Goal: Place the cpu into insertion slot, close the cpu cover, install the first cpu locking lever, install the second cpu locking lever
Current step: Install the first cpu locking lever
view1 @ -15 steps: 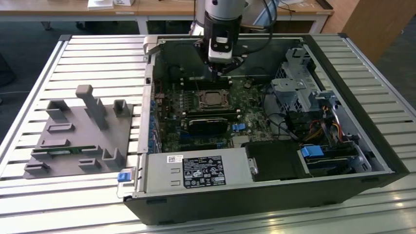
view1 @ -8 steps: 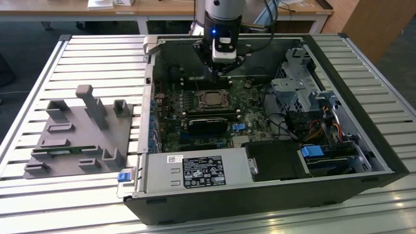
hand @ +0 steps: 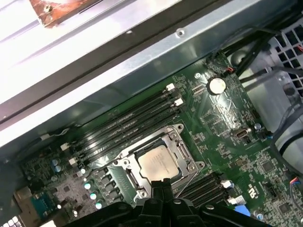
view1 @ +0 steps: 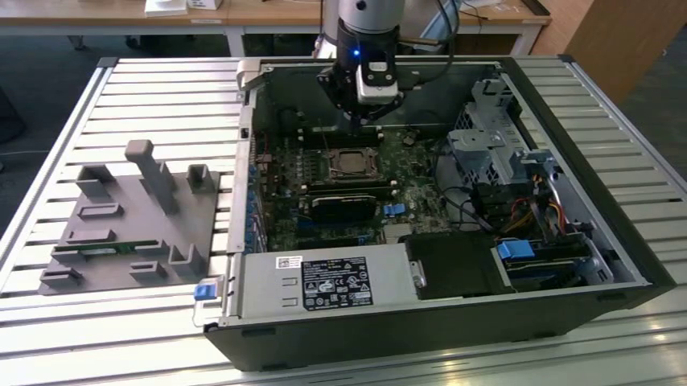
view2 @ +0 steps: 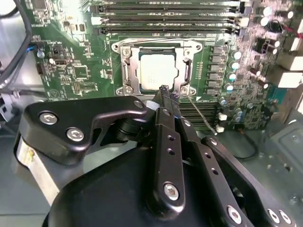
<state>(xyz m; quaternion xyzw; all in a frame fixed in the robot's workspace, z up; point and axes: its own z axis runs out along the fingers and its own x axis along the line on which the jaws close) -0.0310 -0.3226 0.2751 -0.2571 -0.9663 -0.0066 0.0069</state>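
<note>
The cpu [view2: 158,72] is a pale silver square lying flat in the insertion slot [view2: 124,90] on the green motherboard [view2: 71,71]. The cpu cover [view2: 185,71], a silver frame, lies down around it, and the chip shows through its window. A thin wire lever [view2: 201,116] sticks out past one corner of the socket. My gripper [view2: 166,92] hangs just beside the socket's edge, its black fingers pressed together with nothing between them. In the first wrist view the gripper [hand: 163,183] sits next to the cpu [hand: 160,163]. In the exterior view the gripper [view1: 363,121] hovers behind the cpu [view1: 349,163].
The open computer case [view1: 601,241] walls in the board. Memory slots [view2: 165,21] flank the socket and a black card [view1: 343,205] lies in front of it. A drive cage [view1: 494,137] and cables stand on the exterior view's right, a grey fixture [view1: 134,217] on its left.
</note>
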